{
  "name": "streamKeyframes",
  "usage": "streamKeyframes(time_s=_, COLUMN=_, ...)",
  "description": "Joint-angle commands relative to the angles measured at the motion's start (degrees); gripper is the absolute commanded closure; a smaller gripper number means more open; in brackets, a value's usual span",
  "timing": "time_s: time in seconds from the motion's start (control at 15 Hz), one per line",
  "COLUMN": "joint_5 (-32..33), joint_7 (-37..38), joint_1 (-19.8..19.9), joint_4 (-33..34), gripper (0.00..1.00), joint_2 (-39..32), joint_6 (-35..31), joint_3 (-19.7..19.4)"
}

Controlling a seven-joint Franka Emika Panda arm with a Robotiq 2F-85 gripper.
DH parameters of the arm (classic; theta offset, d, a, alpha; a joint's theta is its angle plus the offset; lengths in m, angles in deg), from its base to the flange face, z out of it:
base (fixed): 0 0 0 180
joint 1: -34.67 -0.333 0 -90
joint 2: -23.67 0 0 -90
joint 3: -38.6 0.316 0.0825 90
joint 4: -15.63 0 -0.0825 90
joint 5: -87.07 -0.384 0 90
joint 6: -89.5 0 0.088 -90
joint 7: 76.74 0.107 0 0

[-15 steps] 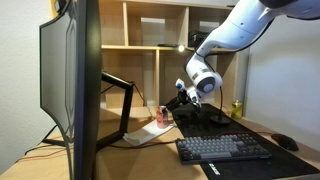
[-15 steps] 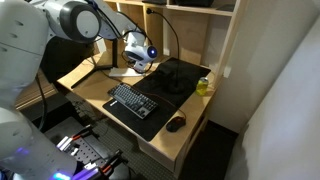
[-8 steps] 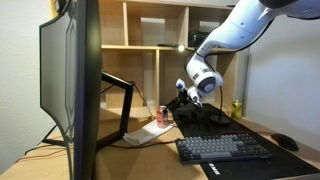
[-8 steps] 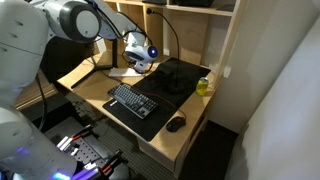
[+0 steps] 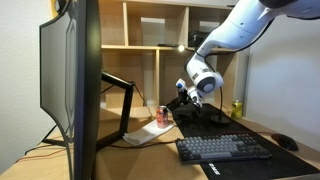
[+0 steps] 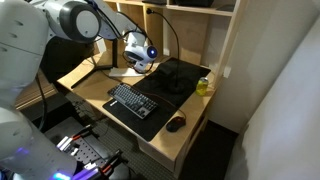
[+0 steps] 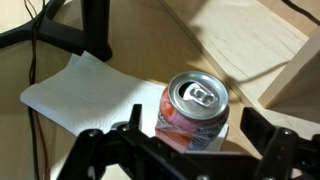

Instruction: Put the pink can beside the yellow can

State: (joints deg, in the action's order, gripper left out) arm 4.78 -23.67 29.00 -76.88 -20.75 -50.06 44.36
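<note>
The pink can (image 7: pixel 192 112) stands upright on the wooden desk, its silvery top with the pull tab facing the wrist camera. My gripper (image 7: pixel 194 124) is open, with one dark finger (image 7: pixel 135 117) on the can's left and the other on its right; small gaps show, so neither touches it. In an exterior view the pink can (image 5: pixel 161 115) sits just left of the gripper (image 5: pixel 177 101), right of the monitor's edge. The yellow can (image 5: pixel 237 108) stands far off at the desk's back corner, also seen as the yellow can (image 6: pixel 203 86) by the shelf's side wall.
A white sheet of paper (image 7: pixel 80 90) lies under and left of the can, beside the black monitor stand (image 7: pixel 85 30). A large monitor (image 5: pixel 75 80) fills the near side. A keyboard (image 6: pixel 132 101) lies on a dark mat, with a mouse on the wood beside it.
</note>
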Motion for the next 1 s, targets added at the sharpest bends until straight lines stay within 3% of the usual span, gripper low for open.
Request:
streamKeyframes(time_s=0.0, joint_5=0.0, joint_7=0.4, joint_1=-0.3, joint_4=0.0, gripper=0.0, joint_2=0.1, joint_6=0.3, joint_3=-0.4)
streamKeyframes(time_s=0.13, joint_5=1.1, joint_7=3.3, joint_1=-1.2, joint_4=-1.0, gripper=0.0, joint_2=0.7, joint_6=-1.3, joint_3=-1.3)
streamKeyframes(time_s=0.2, joint_5=3.3, joint_7=5.5, joint_1=0.4, joint_4=1.3, gripper=0.0, joint_2=2.1, joint_6=1.9, joint_3=-2.3)
streamKeyframes(time_s=0.53, joint_5=6.5, joint_7=9.4, joint_1=1.2, joint_4=6.9, gripper=0.0, joint_2=1.1, joint_6=4.3, joint_3=-2.9)
streamKeyframes(time_s=0.73, joint_5=16.1, joint_7=18.9, joint_1=1.4, joint_4=8.2, gripper=0.0, joint_2=1.4, joint_6=13.7, joint_3=-5.0)
streamKeyframes(time_s=0.8, joint_5=12.1, joint_7=14.6, joint_1=1.3, joint_4=7.7, gripper=0.0, joint_2=0.8, joint_6=8.5, joint_3=-3.3)
streamKeyframes(time_s=0.93, joint_5=15.1, joint_7=17.8, joint_1=1.5, joint_4=8.4, gripper=0.0, joint_2=0.8, joint_6=11.7, joint_3=-4.1)
